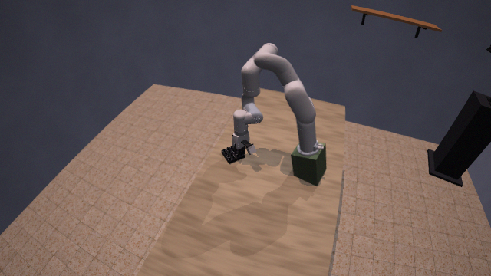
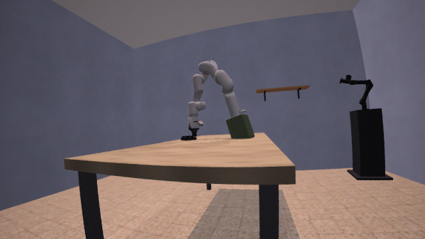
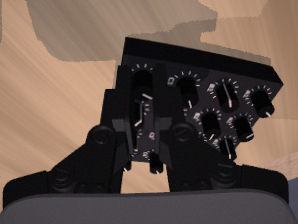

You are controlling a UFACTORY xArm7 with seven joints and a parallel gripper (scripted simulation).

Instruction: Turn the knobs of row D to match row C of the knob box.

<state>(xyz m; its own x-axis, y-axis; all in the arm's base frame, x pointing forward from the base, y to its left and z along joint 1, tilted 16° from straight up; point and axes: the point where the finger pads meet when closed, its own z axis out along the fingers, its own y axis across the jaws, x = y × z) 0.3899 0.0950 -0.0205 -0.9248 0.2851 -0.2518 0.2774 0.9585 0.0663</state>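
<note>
The black knob box [image 1: 229, 155] [image 2: 186, 139] [image 3: 200, 56] stands on the wooden table [image 1: 249, 215] [image 2: 199, 156], to the left of the arm's base. My gripper [image 1: 241, 148] [image 2: 192, 134] [image 3: 142, 84] reaches straight down onto the box. In the wrist view its two dark fingers are shut on a knob [image 3: 141, 102] near a corner of the box. A white line shows on that knob's top. I cannot read the knob's name. Several other knobs, such as one [image 3: 188, 87] and another [image 3: 226, 94], stand free to the right of the fingers, each with a white line.
The arm's green base block [image 1: 308, 164] [image 2: 240, 127] stands on the table to the right of the box. A black pedestal [image 1: 460, 142] [image 2: 366, 143] stands on the floor far to the right. A wooden shelf [image 1: 395, 17] [image 2: 282, 89] hangs on the wall.
</note>
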